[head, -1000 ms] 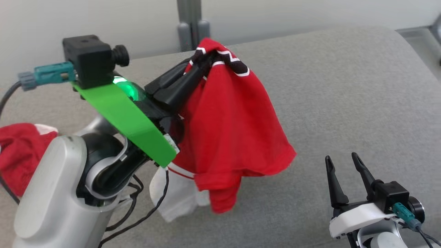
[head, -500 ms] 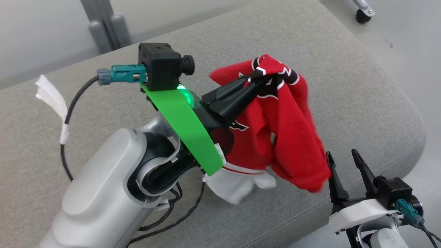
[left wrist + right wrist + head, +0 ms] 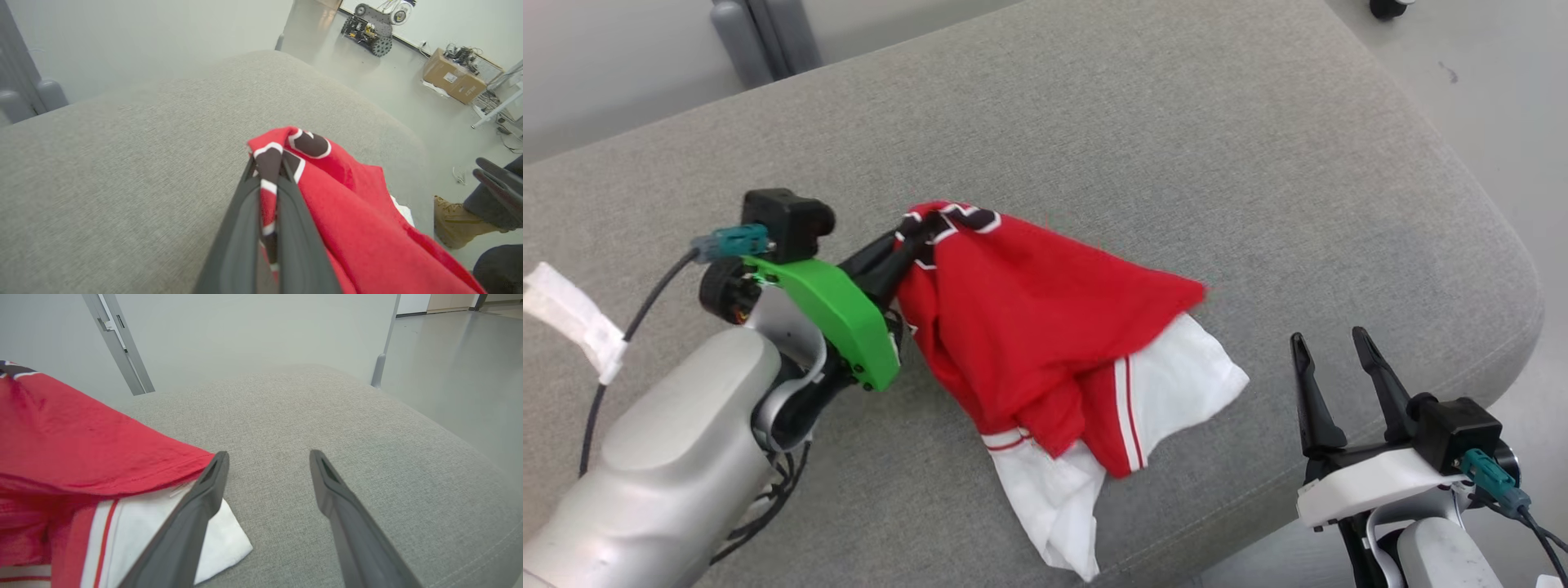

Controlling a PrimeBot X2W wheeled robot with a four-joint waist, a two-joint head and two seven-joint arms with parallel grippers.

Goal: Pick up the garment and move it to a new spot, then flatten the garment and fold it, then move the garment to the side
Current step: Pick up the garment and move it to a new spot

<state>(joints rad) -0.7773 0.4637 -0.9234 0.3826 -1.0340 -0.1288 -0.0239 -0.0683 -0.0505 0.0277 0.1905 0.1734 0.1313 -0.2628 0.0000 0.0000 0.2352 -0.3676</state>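
The garment (image 3: 1045, 327) is a red shirt with white sleeves and black lettering outlined in white. It lies crumpled on the grey cushion (image 3: 1176, 147), its lettered part lifted. My left gripper (image 3: 907, 249) is shut on that lettered part, and the left wrist view shows the garment (image 3: 351, 212) pinched between the two fingers (image 3: 245, 228). My right gripper (image 3: 1331, 347) stands open at the lower right, just off the white sleeve. In the right wrist view the garment (image 3: 81, 441) lies to the left of the open right gripper (image 3: 269, 457).
The cushion's rounded front-right edge (image 3: 1503, 327) drops to the floor. Grey posts (image 3: 760, 33) stand behind the cushion. A cardboard box (image 3: 453, 75), a wheeled robot (image 3: 376, 28) and a person's boot (image 3: 457, 220) are on the floor beyond.
The head camera has swung. My left gripper has come down with the garment, which hung in the air before and now rests spread on the cushion. The right gripper stays open.
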